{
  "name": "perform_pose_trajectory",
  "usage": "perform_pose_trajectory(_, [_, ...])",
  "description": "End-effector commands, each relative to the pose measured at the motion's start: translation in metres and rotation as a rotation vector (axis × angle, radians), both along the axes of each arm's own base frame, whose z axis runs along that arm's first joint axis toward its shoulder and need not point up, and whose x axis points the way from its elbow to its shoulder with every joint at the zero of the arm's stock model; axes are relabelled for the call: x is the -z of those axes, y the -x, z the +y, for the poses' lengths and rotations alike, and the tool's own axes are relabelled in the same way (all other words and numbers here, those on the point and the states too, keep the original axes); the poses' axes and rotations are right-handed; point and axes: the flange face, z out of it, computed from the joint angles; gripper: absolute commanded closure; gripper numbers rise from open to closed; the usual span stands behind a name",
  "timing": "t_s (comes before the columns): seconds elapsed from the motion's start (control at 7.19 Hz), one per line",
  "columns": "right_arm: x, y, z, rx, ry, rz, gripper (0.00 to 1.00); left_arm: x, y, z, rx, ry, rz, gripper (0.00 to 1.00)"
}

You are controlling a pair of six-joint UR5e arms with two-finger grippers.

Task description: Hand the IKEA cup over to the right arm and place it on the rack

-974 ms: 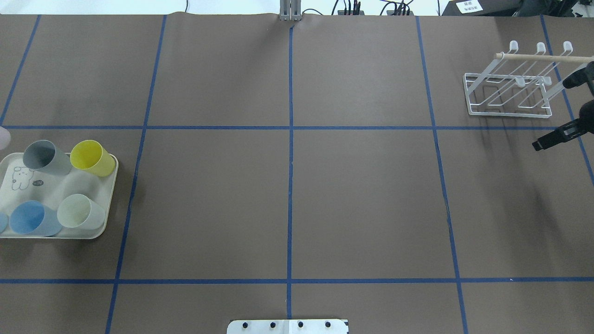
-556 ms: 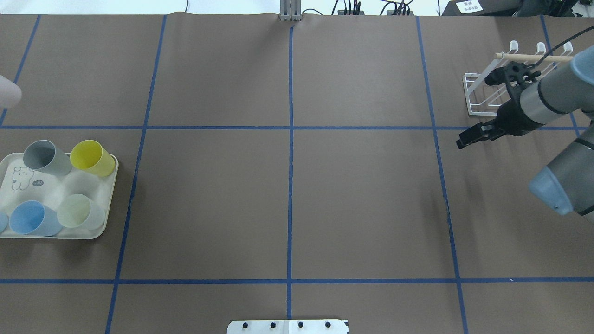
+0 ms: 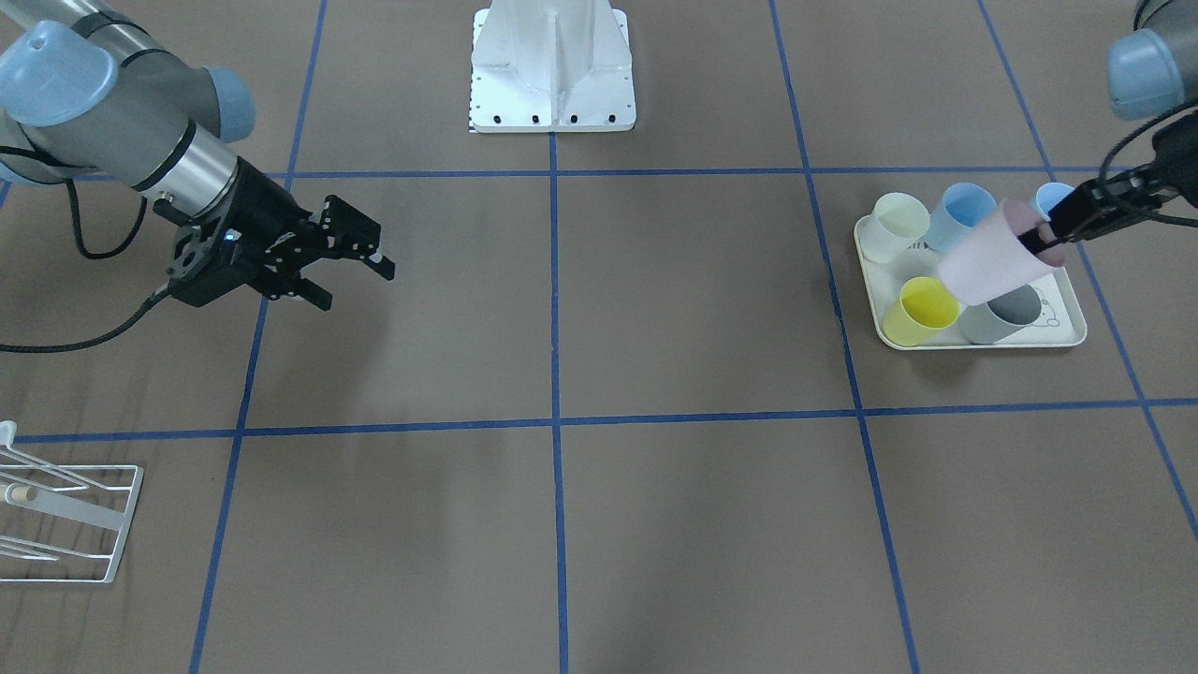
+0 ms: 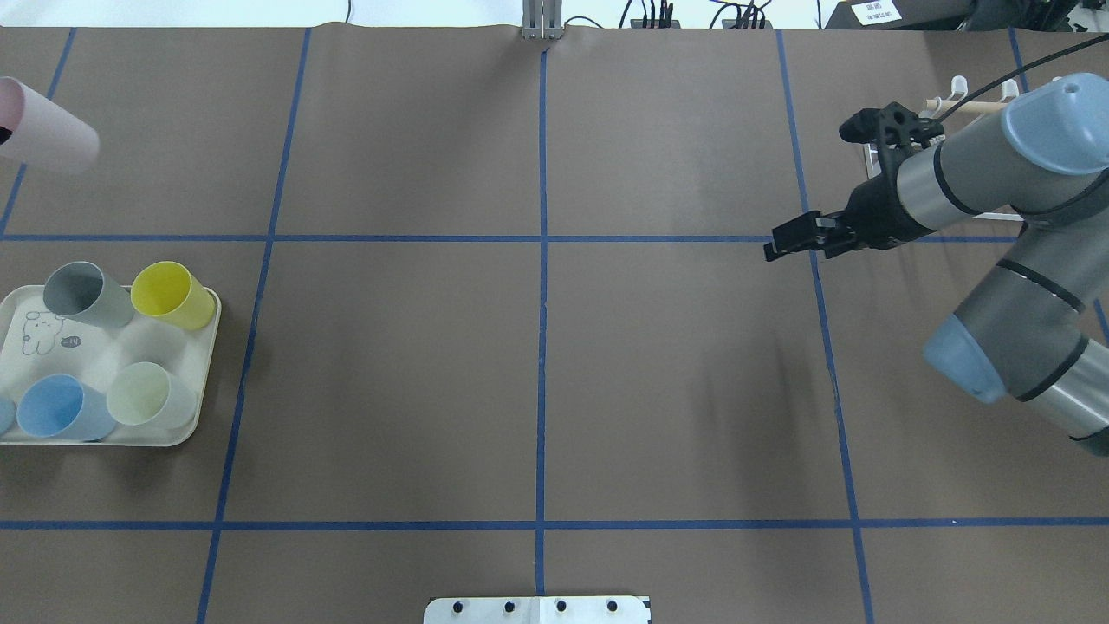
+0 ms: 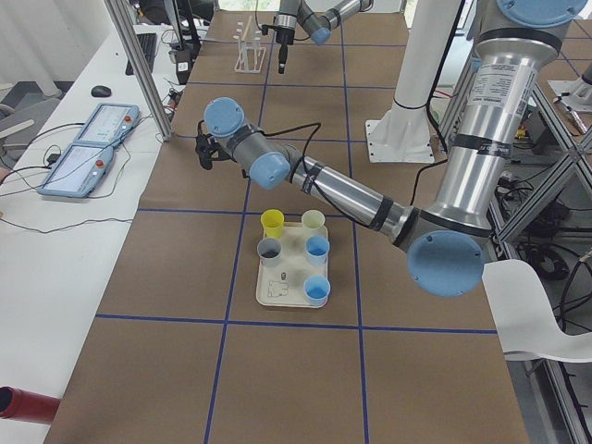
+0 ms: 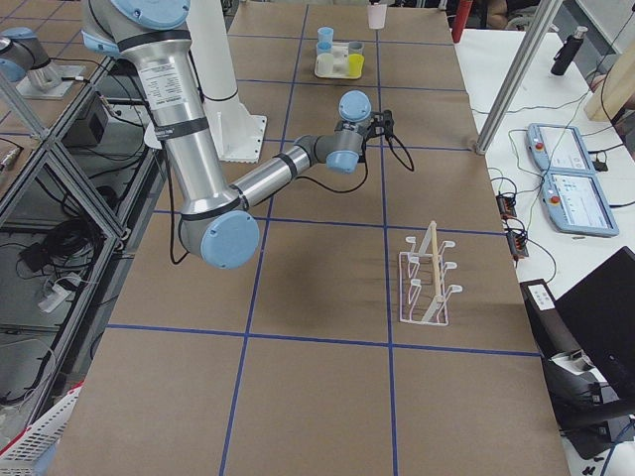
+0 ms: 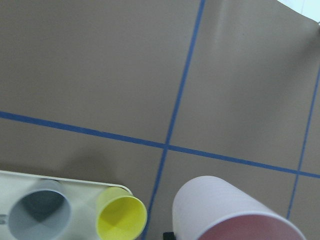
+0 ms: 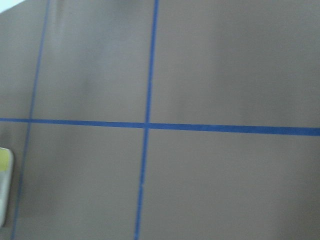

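The IKEA cup (image 3: 989,261), pale pink, hangs tilted above the tray, with my left gripper (image 3: 1036,240) shut on its rim. In the overhead view the cup (image 4: 45,135) shows at the far left edge, and the left wrist view has it (image 7: 220,210) at the bottom. My right gripper (image 3: 357,285) is open and holds nothing, hovering over the table in its own half; from overhead the right gripper (image 4: 773,243) points toward the centre. The white wire rack (image 3: 67,526) stands at the table's far right end, and my right arm partly hides the rack (image 4: 956,85) from overhead.
A cream rabbit-print tray (image 4: 95,347) at the left holds a grey cup (image 4: 82,295), a yellow cup (image 4: 171,295), a blue cup (image 4: 62,407) and a pale green cup (image 4: 149,395). The robot's white base (image 3: 552,65) sits at the near middle edge.
My right arm has swung in from the right edge toward the table's centre. The pink cup has moved away from the tray, farther across the table and more into view.
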Motion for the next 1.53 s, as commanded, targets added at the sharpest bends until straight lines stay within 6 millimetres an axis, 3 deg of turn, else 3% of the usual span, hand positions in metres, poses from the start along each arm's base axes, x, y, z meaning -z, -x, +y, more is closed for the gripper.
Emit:
perform_pose_trajectory(0.0, [0.054, 0.015, 0.030, -0.087, 0.076, -0.309, 0.01, 0.074, -0.068, 0.020, -0.069, 0.047, 0.092, 1.00])
perform_pose_trajectory(0.28, [0.068, 0.028, 0.083, -0.086, 0.085, -0.651, 0.01, 0.128, -0.104, 0.036, -0.120, 0.023, 0.154, 1.00])
perform_pose_trajectory(0.42, [0.081, 0.032, 0.101, -0.084, 0.075, -0.758, 0.01, 0.166, -0.103, 0.045, -0.104, 0.046, 0.189, 1.00])
perform_pose_trajectory(0.56, [0.087, 0.032, 0.111, -0.082, 0.068, -0.809, 0.01, 0.179, -0.123, 0.058, -0.031, 0.002, 0.223, 1.00])
perform_pose_trajectory(0.83, [0.107, 0.028, 0.111, -0.080, 0.139, -0.914, 0.01, 0.190, -0.146, 0.085, 0.077, 0.081, 0.438, 1.00])
perform_pose_trajectory(1.39, [0.137, 0.026, 0.117, -0.084, 0.157, -1.055, 0.01, 0.198, -0.168, 0.127, 0.001, 0.476, 0.788, 1.00])
